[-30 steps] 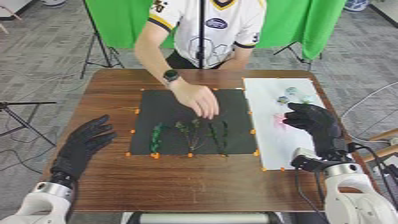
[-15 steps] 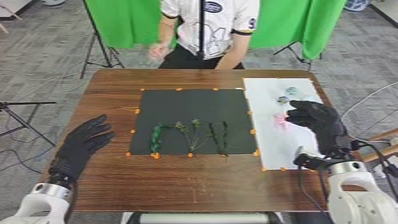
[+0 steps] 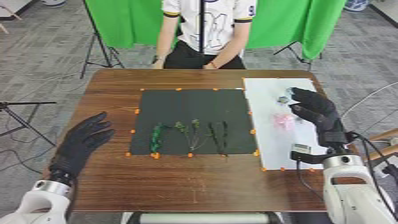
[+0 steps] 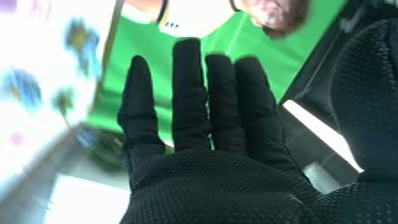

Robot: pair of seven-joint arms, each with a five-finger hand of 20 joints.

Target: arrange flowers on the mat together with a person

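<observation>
Brown tabletop (image 3: 169, 187), white mat (image 3: 277, 145) on it. Pink flower (image 3: 283, 120) lies left of your right hand (image 3: 318, 111), its fingers straight, released. Blue flower (image 3: 283, 100) sits near its fingertips.

**No Print Legible**

No word or number can be read with certainty. The white shirt (image 3: 218, 31) bears dark print on its front and a small mark on one sleeve; the pale label (image 3: 302, 148) by the right arm's wrist is too small to read.
</observation>
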